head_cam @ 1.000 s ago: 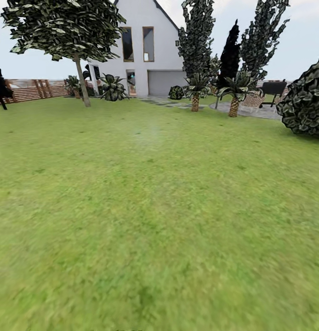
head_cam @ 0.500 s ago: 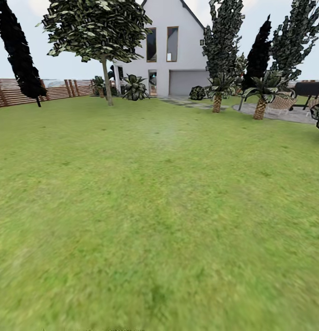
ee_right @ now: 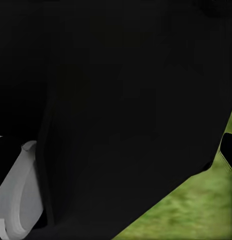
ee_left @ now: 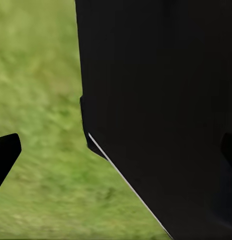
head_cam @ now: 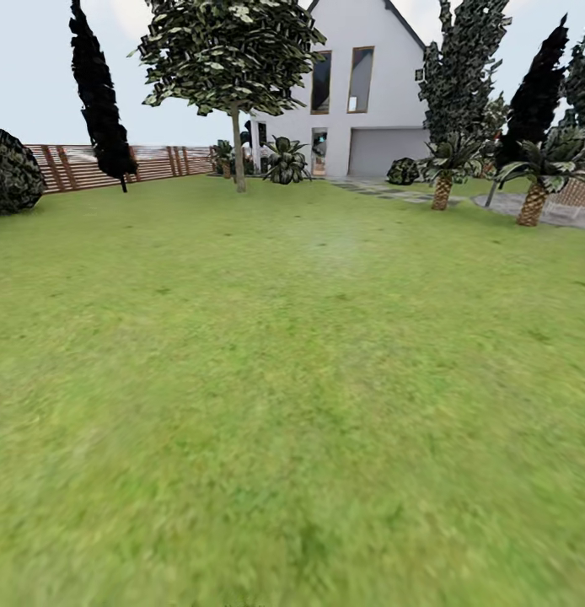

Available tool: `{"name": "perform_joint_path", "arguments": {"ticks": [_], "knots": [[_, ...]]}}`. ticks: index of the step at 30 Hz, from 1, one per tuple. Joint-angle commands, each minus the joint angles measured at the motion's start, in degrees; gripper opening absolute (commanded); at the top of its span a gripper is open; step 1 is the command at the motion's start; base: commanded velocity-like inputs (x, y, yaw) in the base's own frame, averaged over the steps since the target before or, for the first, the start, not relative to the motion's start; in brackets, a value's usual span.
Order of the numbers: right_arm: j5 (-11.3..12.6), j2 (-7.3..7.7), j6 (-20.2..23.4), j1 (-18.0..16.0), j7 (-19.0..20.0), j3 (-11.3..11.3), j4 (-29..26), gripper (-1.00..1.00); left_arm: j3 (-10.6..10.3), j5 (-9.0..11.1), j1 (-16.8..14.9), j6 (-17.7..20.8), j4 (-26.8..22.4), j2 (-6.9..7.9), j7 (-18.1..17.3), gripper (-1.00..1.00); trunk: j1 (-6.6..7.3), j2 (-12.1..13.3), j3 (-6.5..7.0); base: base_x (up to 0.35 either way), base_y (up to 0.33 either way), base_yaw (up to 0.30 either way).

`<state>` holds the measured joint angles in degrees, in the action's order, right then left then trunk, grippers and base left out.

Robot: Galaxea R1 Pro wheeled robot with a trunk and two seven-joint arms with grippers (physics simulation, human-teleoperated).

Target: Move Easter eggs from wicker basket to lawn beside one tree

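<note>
Whether the jaws of either gripper stand apart or together, I cannot tell. On my left wrist camera I see one dark fingertip [ee_left: 5, 152] with a blunt, rounded end above the grass, and a big flat black body of the robot [ee_left: 161, 110] with a thin pale edge line covers the rest. On my right wrist camera a smooth black body covers almost everything, with a curved grey-white part [ee_right: 18, 200] at one corner and a small dark tip [ee_right: 228, 147] beside a strip of grass.

From the head camera I look over the lawn [head_cam: 292, 405], a broad flat field of green grass, slightly patchy and blurred close to me. Far ahead stands the tree [head_cam: 238, 152] with a thin bare trunk and a wide crown of blocky green leaves. To its left is a narrow dark column-shaped tree [head_cam: 99, 93], and behind both runs a brown fence [head_cam: 162, 162] of horizontal wooden slats. A rounded dark bush [head_cam: 10, 173] sits at the left edge. Behind the tree is a white house [head_cam: 360, 93] with a pointed roof, tall windows and a grey garage door. To the right stand two short palms [head_cam: 444, 181] with scaly trunks, near a grey paved area [head_cam: 562, 211], with more tall dark trees behind them.
</note>
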<state>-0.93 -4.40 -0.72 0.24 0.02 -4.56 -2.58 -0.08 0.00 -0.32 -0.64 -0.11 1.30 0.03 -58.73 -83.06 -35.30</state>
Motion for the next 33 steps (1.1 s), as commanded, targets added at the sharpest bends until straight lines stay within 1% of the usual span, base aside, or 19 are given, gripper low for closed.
{"name": "perform_joint_path", "arguments": {"ticks": [1,33], "knots": [[-0.09,0.01,-0.07,-0.01,0.02,-0.42,-0.10,1.00,-0.01,0.00,-0.03,-0.07,0.03,-0.02,0.00,1.00,0.00,-0.02,-0.04,0.000,0.000,0.282],[-0.13,0.09,-0.07,-0.06,0.06,-0.54,-0.09,1.00,-0.22,-0.11,-0.03,-0.34,-0.04,-0.05,0.40,1.00,0.00,-0.02,-0.04,0.000,0.000,0.266]]}}
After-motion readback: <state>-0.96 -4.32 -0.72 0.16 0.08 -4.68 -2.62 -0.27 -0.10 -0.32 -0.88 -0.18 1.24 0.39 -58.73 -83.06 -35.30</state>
